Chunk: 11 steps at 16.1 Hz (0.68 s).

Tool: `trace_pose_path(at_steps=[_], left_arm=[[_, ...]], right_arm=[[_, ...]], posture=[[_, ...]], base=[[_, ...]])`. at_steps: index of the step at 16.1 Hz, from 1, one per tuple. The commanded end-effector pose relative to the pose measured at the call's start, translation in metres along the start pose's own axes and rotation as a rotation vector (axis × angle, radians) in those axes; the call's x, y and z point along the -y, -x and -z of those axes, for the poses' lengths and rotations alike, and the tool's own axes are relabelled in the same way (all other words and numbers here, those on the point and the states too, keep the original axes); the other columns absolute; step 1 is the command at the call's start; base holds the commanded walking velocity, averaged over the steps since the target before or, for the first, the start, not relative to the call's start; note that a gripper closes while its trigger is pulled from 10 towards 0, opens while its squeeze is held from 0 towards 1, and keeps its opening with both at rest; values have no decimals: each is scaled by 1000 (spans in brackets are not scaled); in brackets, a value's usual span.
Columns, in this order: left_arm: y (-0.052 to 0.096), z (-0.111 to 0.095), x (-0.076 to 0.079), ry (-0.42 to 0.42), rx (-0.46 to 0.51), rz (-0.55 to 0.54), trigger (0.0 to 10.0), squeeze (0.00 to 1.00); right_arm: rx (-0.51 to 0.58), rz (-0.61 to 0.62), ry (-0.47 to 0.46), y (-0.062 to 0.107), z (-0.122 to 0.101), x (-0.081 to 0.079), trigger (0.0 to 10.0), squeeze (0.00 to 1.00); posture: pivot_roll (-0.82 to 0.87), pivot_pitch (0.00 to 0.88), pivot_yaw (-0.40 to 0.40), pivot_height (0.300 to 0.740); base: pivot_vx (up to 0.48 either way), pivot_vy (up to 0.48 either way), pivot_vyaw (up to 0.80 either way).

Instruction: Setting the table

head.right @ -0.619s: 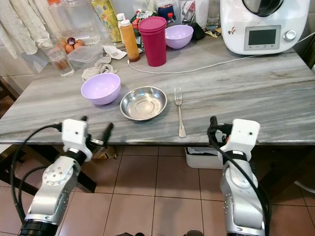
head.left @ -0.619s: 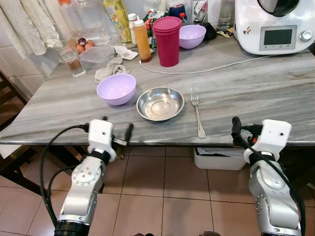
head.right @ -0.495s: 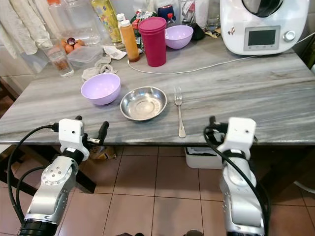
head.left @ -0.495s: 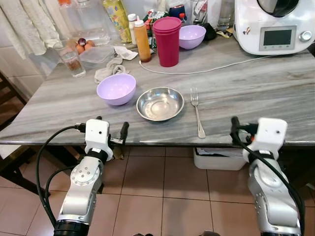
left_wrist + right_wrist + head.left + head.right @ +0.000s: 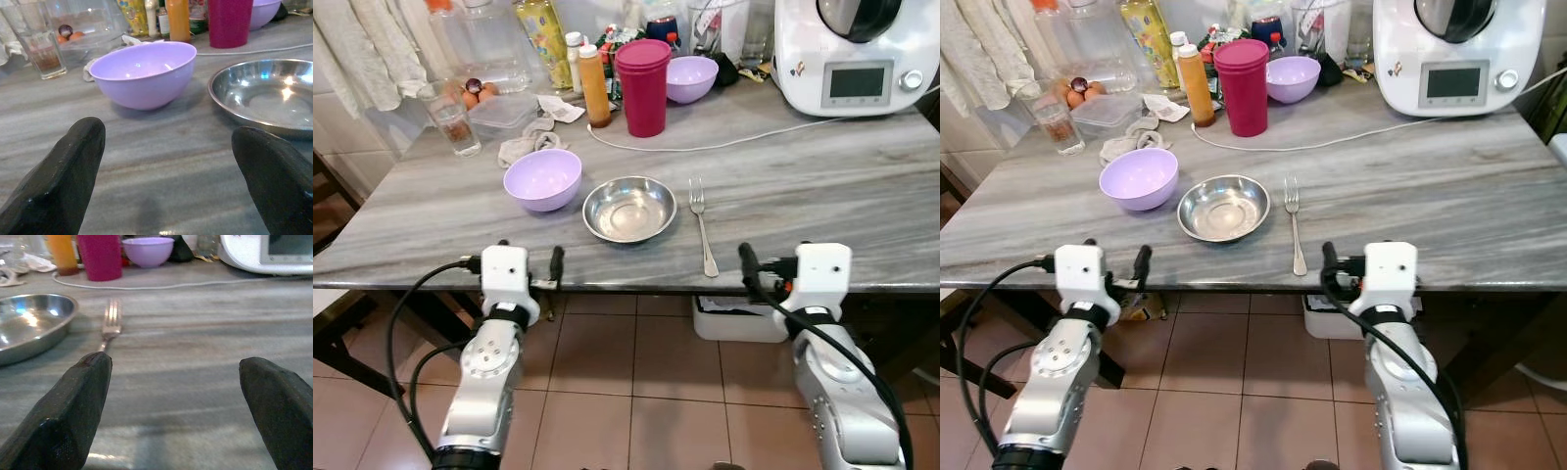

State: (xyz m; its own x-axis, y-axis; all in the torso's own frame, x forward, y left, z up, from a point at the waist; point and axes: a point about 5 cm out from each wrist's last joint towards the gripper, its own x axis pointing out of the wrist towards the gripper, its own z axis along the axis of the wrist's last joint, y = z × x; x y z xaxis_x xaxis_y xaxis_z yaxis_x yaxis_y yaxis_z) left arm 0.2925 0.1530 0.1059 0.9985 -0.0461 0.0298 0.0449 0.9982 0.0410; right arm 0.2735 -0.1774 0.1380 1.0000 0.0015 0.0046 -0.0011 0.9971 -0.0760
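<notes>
The left gripper [image 5: 161, 181] and right gripper [image 5: 176, 411] wait at the tabletop [image 5: 822, 186] edge, jaws spread wide. A fork [image 5: 702, 223] lies beside the metal bowl [image 5: 629, 208].

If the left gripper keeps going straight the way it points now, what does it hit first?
Most likely the near lilac bowl, which sits ahead between the open left gripper's fingers; the steel dish lies off to one side. Depth is uncertain.

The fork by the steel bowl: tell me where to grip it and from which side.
Grip the fork at mid-handle, coming from the table's near edge with the right pincer. It lies flat, tines pointing away, handle end nearest that open pincer. The steel bowl sits close on its left, so mid-handle probably keeps the fingers clear.
</notes>
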Motion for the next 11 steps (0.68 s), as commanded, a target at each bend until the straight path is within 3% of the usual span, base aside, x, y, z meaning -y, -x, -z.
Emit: trace_pose_path(at_steps=[1,5,7,11], left_arm=[[-2,0,-5,-11,-10,-33,10000,0],[-6,3,-3,16,-31,-56,10000,0],[-8,4,-1,24,-36,-60,10000,0],[-15,0,7,24,-26,-20,10000,0]], right_arm=[[19,-8,-13,-4,-7,-3,10000,0],[28,13,-33,-8,-11,4,10000,0],[-1,10,-71,-9,-7,4,10000,0],[10,-9,-37,-10,-7,-3,10000,0]], posture=[[-251,37,115,740],[-258,23,108,740],[-259,21,107,740],[-267,17,115,740]], base=[[0,0,-550],[0,0,-720],[0,0,0],[-255,0,0]])
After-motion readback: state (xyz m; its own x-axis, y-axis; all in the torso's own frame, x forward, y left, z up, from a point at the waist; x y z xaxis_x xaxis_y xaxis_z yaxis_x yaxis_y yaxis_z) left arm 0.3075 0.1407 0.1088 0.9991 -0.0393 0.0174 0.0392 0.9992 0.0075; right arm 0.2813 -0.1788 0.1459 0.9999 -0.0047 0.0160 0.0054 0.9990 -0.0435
